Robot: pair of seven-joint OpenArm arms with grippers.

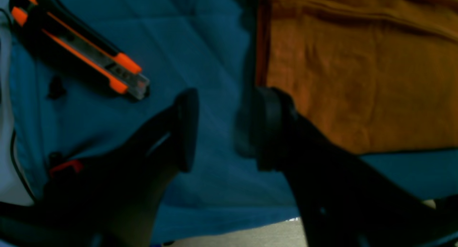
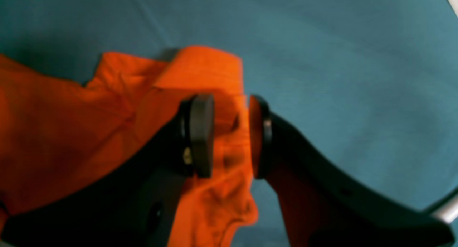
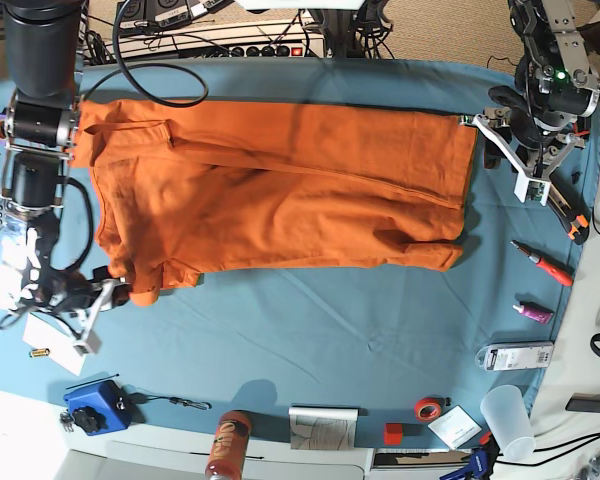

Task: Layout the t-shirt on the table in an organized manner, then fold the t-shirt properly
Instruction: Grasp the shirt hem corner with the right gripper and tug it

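The orange t-shirt (image 3: 280,190) lies spread flat, lengthwise, across the teal-covered table (image 3: 310,340), with wrinkles along its near edge. My left gripper (image 3: 492,128) is open at the shirt's far right corner. In the left wrist view it (image 1: 225,129) hovers over bare teal cloth (image 1: 200,43), just beside the shirt's edge (image 1: 357,78). My right gripper (image 3: 120,292) is at the bunched sleeve at the near left. In the right wrist view its jaws (image 2: 230,134) stand apart, astride a crumpled fold of the sleeve (image 2: 200,71) on the table (image 2: 322,61).
An orange-and-black utility knife (image 1: 82,50) lies right of the left gripper (image 3: 570,222). A red pen (image 3: 540,262), pink marker (image 3: 532,312), clear cup (image 3: 505,415), tape roll (image 3: 427,407), bottle (image 3: 225,445) and blue box (image 3: 92,405) line the right and near edges.
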